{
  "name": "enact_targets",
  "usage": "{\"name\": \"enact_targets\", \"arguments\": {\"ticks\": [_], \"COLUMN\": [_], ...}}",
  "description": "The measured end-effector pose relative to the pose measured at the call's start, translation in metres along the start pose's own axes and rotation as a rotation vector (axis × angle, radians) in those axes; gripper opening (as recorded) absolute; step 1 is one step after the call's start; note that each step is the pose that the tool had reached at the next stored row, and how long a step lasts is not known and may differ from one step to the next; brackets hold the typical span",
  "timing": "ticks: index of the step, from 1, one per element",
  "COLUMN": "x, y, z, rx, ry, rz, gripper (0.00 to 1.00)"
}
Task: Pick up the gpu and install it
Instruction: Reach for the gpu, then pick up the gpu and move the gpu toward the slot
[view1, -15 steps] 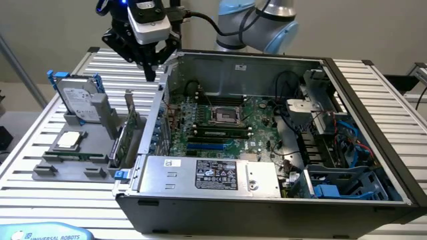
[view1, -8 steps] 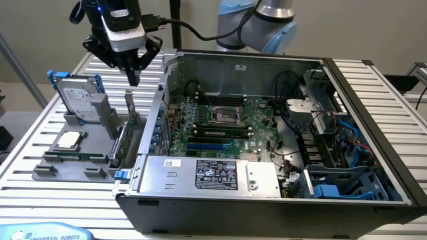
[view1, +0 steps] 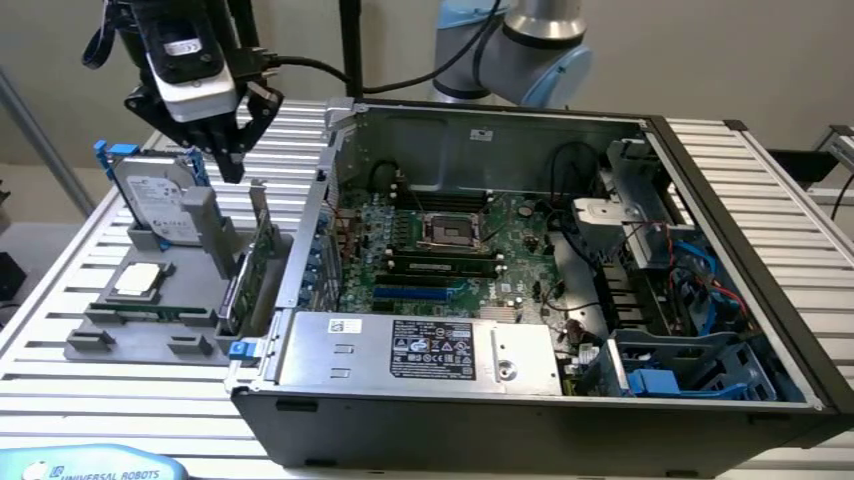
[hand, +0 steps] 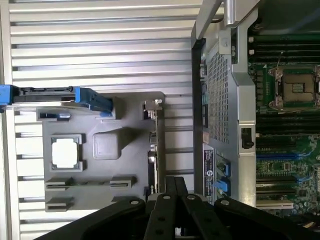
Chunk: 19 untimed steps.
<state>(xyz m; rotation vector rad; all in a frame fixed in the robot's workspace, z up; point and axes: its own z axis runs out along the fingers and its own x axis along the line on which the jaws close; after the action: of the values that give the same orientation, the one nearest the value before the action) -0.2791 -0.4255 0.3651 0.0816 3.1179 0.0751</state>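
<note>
Hovering gripper (view1: 230, 160): hangs fingers-down over the grey holder (view1: 94, 345), at the exterior view's left, outside the computer case (view1: 747, 215).
gripper state: fingers drawn together to a narrow tip, nothing held between them.
gpu (view1: 256, 250): stands on its long edge in a slot of the grey holder, on the side nearest the computer case and just beside the case's outer wall; not yet in the case.
gpu vs gripper: fingertips sit just above the card's far upper end, apart from it, no contact. In the wrist view the card shows edge-on as a thin strip (hand: 156, 145), with the fingertips (hand: 170, 187) offset slightly toward the case side.
hard drive (view1: 154, 200): silver, in a blue frame, upright at the holder's far end, to the exterior view's left of the fingertips.
cpu chip (view1: 140, 280): lies flat in a square recess of the holder.
memory stick (view1: 160, 312): narrow, green, set in a slot on the camera side of the cpu chip.
computer case layout: lies open side up on the slatted table (view1: 54, 395); motherboard (view1: 454, 235) exposed; power supply (view1: 414, 345) along the near edge.
arm (view1: 534, 40): grey and light-blue joints, behind the case.
</note>
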Motion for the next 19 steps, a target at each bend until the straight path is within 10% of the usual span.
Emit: {"name": "enact_targets", "arguments": {"ticks": [6, 19], "x": [0.026, 0.027], "y": [-0.0020, -0.0020], "z": [0.0102, 0.0108], "rx": [0.0023, 0.0024], "ry": [-0.0001, 0.0002], "rz": [0.000, 0.000], "gripper": [0.11, 0.11]}}
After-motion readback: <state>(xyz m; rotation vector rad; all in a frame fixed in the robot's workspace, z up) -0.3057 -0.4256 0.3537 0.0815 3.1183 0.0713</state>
